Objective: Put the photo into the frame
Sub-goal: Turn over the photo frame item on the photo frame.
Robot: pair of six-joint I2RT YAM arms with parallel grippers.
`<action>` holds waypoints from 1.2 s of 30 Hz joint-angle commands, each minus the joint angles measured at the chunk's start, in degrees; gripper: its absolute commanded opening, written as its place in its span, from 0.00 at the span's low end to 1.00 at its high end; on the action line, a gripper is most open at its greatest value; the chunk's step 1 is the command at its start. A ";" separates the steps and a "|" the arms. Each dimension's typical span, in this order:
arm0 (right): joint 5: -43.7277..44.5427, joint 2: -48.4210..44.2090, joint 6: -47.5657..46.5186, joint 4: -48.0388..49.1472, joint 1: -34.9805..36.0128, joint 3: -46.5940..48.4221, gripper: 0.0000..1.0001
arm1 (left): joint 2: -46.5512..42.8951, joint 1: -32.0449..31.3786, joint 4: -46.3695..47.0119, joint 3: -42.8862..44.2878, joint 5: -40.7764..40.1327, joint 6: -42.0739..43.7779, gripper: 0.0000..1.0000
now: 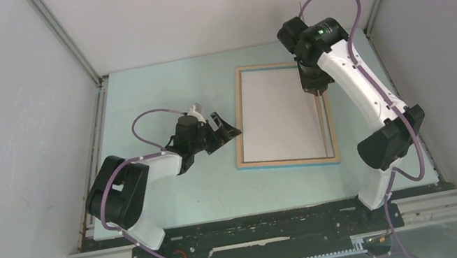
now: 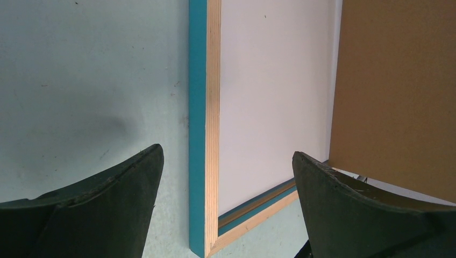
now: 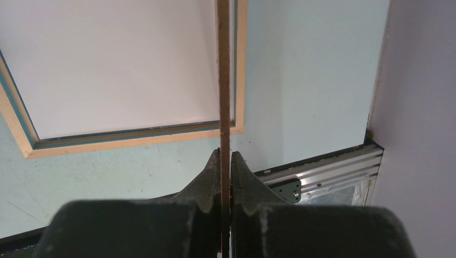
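The frame (image 1: 239,127) lies flat at mid-table with its light wood back up and its blue edge showing (image 2: 198,107) (image 3: 134,141). A plain white sheet (image 1: 280,116) (image 2: 274,91) fills its opening. No printed side shows, so the photo is hidden or face down. My right gripper (image 1: 315,90) (image 3: 226,156) is shut on a thin brown backing board (image 3: 223,80) (image 2: 395,91), held upright on edge over the frame's right rail. My left gripper (image 1: 226,129) (image 2: 227,150) is open just left of the frame, its fingers either side of the left rail's near corner and holding nothing.
The pale green table (image 1: 162,91) is enclosed by grey walls on the left, back and right. An aluminium rail (image 3: 322,177) and a black strip run along its near edge, by the arm bases.
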 commanded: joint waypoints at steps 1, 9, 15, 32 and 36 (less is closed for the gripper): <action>6.11 -1.99 1.47 -0.24 -0.47 0.20 0.00 | -1.62 -0.55 1.09 2.01 -1.08 1.86 0.97; 8.50 -3.19 1.92 -0.24 -0.77 -2.46 0.00 | -1.56 -0.55 1.00 2.02 -0.97 1.86 0.97; 8.85 -2.78 2.39 -0.21 -1.14 -3.59 0.00 | -1.61 -0.55 1.04 2.02 -0.85 1.86 0.97; 10.57 4.70 6.66 0.77 3.42 -2.39 0.22 | -2.06 -0.55 1.17 1.62 -0.93 1.95 0.97; 10.60 6.10 6.76 0.68 3.54 -1.76 0.25 | -2.24 -0.55 1.28 1.50 -0.84 2.04 0.97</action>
